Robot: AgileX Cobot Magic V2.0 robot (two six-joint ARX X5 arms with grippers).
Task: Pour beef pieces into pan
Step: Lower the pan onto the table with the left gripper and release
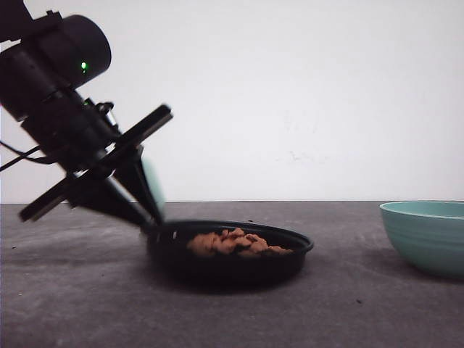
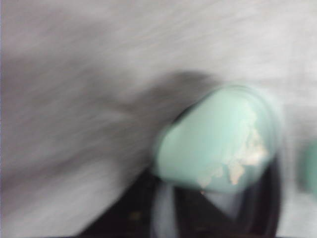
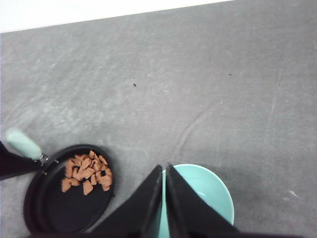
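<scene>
The beef pieces [image 1: 238, 243] lie in a loose pile inside the pan [image 1: 228, 262]. The pile sits toward one side of the pan floor, and the rest of the floor is bare. The pan rests flat on the gray table [image 1: 348, 312], so it looks like the pouring is already done.

The pan's handle [image 3: 22, 143] is mint green and short. Seen from the front, it sticks out and up from the pan's left edge. That is the side where the left gripper [image 1: 148, 214] is. Its dark fingers reach down right at the spot where the handle meets the pan. The left arm is the near one here. Those fingers are holding the handle, though the close view is blurry.

The teal bowl [image 1: 426, 233] stands well apart on the right. The right gripper [image 3: 164, 198] hangs over its rim, with its fingers pressed nearly together and holding nothing.
</scene>
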